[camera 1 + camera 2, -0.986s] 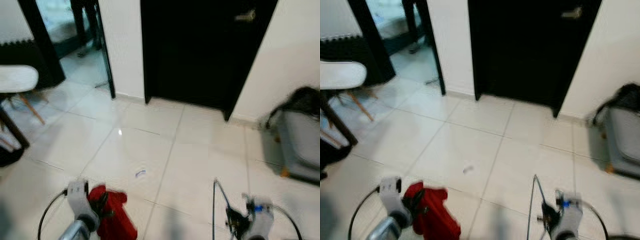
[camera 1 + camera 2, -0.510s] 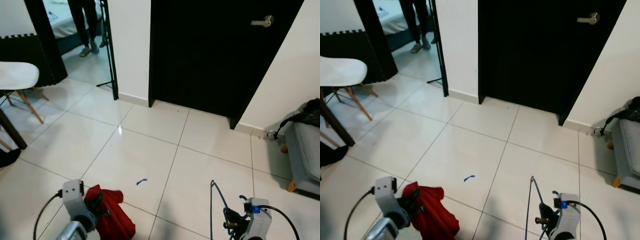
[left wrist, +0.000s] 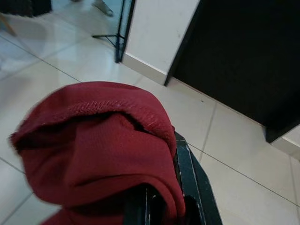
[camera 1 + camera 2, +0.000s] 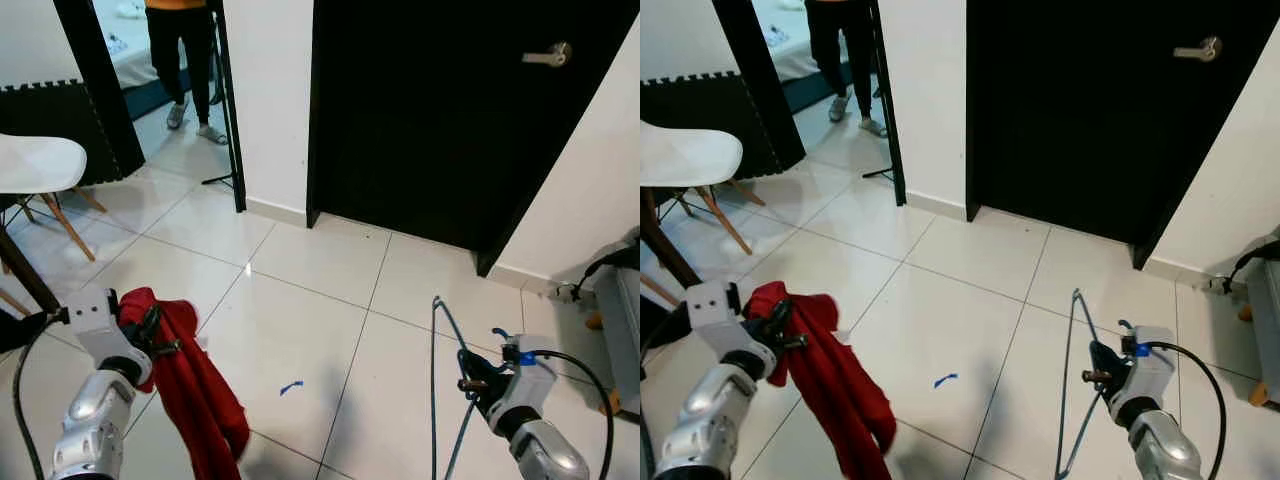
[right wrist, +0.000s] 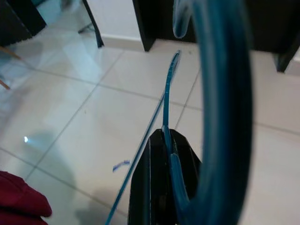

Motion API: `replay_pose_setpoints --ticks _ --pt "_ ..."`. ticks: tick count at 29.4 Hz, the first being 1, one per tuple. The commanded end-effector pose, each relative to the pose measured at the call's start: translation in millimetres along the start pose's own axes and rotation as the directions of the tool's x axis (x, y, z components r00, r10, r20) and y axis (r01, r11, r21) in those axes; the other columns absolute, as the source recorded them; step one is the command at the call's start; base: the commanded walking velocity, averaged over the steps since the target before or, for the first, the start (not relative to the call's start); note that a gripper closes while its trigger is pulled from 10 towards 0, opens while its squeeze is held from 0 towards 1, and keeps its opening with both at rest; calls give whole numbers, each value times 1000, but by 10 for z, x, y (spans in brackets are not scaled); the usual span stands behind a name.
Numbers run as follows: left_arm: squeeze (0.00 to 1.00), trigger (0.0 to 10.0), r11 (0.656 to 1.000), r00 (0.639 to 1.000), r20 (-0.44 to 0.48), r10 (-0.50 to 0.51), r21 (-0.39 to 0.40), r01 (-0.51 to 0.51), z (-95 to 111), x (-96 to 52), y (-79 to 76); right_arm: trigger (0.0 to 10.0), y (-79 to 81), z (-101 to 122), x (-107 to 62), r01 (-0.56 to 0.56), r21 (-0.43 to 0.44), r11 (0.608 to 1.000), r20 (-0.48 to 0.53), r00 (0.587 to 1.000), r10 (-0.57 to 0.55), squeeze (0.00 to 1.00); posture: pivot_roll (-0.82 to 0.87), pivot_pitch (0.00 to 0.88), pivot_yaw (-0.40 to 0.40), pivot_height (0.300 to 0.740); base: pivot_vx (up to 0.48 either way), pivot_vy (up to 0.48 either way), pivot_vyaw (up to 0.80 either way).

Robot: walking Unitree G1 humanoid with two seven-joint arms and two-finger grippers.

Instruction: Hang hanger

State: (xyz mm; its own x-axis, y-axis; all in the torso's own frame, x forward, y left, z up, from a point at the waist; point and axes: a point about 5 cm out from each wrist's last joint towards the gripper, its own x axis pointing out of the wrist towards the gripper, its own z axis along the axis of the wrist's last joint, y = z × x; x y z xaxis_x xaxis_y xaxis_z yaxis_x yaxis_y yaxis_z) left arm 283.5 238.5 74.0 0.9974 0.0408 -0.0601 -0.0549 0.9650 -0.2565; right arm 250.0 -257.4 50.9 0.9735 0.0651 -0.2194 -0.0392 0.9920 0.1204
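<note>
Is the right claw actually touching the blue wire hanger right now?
Touching. In the right wrist view the right claw has its black fingers closed on the blue wire hanger, with the wire running between them.

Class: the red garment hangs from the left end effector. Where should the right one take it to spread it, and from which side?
Probably the free lower hem of the red garment, approached from the robot's right: the left end effector bunches the top, and the cloth hangs loose below.

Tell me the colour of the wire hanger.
Teal blue thin wire hanger, clearest in the right wrist view.
</note>
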Motion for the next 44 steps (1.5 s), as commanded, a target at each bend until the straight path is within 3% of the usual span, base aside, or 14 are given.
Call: replay_pose_setpoints --ticks 1,6,10,16,33,44 --pt "0 10000 1000 1000 -15 -9 -3 9 -59 -15 -67 10000 9 45 9 -15 -21 1000 -3 1000 15 0 84 71 -9 740 322 0 0" --pt "0 10000 1000 1000 -18 -4 -9 3 -72 -21 -87 10000 143 98 60 -85 -57 995 0 996 86 0 89 73 -14 740 321 0 0" --pt "0 10000 1000 1000 -10 3 -10 -3 -27 2 -98 10000 391 198 156 -224 -123 967 -4 974 225 0 90 75 -16 740 320 0 800" --pt "0 10000 1000 999 -35 17 1 -17 -101 -25 -119 10000 516 229 187 -292 -128 948 -12 956 293 0 84 76 -13 740 321 0 800" --pt "0 10000 997 999 -18 -31 69 32 -71 -66 -307 10000 774 147 183 -330 -91 940 -17 944 330 0 89 76 -17 740 323 0 800" --pt "0 10000 995 998 0 -66 77 66 -16 -16 -408 10000 767 147 190 -309 -60 949 -10 951 308 0 85 73 -16 740 322 0 0"
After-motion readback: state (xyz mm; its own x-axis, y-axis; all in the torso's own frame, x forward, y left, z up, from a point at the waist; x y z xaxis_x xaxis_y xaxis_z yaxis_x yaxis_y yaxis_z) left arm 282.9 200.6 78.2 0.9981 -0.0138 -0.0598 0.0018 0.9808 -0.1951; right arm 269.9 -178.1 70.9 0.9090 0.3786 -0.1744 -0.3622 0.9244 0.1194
